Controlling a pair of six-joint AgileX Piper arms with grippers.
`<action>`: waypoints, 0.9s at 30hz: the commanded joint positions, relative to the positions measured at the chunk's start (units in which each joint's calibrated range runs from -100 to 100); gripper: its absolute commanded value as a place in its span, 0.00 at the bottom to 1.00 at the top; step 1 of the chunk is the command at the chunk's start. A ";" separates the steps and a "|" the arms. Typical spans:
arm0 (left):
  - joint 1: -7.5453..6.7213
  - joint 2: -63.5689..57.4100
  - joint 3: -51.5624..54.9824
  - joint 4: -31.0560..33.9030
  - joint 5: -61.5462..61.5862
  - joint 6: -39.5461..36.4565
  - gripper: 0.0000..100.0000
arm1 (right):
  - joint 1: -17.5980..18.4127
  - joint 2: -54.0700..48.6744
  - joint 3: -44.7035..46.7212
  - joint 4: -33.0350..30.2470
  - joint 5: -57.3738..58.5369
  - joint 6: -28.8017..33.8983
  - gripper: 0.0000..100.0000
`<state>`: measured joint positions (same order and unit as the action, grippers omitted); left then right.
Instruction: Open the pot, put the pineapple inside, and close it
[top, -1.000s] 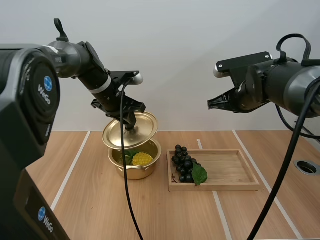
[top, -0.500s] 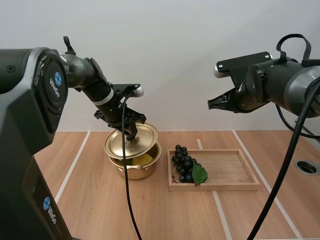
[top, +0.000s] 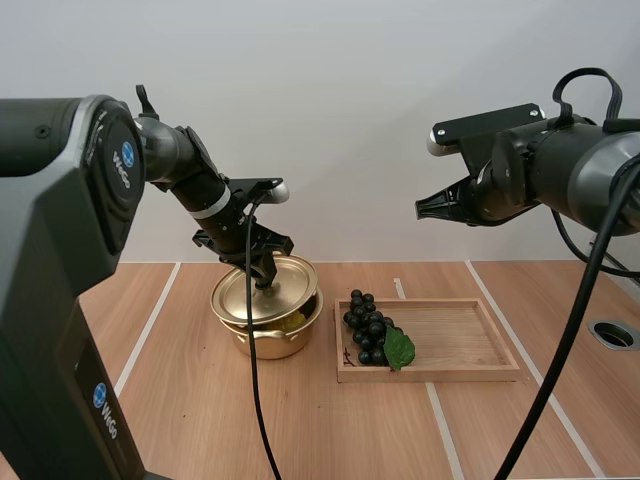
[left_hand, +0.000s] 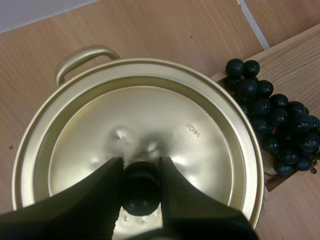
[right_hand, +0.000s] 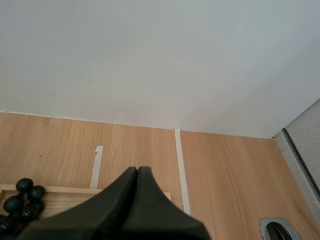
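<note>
A golden pot (top: 268, 338) stands left of centre on the table. Its golden lid (top: 262, 292) lies tilted over the rim, and a sliver of the yellow pineapple (top: 292, 320) shows under the right edge. My left gripper (top: 262, 272) is shut on the lid's black knob (left_hand: 141, 189), with the lid (left_hand: 150, 130) spread below the fingers and a pot handle (left_hand: 85, 57) beyond it. My right gripper (top: 424, 208) hangs high over the tray, shut on nothing; its fingers (right_hand: 134, 187) lie together as one wedge.
A wooden tray (top: 450, 345) lies right of the pot with a bunch of dark grapes (top: 370, 328) and a green leaf at its left end. The grapes (left_hand: 272, 122) sit close to the lid's edge. A round metal hole (top: 612, 334) is at the table's right.
My left gripper has lowered the lid from above the pot down onto its rim. The pineapple, plainly seen before, is now almost covered. The right arm has not moved.
</note>
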<state>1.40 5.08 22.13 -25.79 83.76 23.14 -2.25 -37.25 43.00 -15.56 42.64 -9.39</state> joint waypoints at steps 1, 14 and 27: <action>-0.09 0.09 0.05 -1.91 -0.60 1.09 0.00 | -0.31 -0.80 0.17 -0.28 -1.03 0.10 0.00; -0.09 0.18 0.05 -2.19 0.38 1.09 0.24 | -0.31 -0.80 0.17 -0.28 -1.03 0.10 0.00; -0.09 0.90 3.31 -3.21 -3.35 2.07 0.26 | -0.31 -0.80 0.17 -0.28 -1.03 0.10 0.00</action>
<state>1.40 5.23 24.36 -28.08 81.81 24.67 -2.25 -37.25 43.00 -15.56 42.64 -9.39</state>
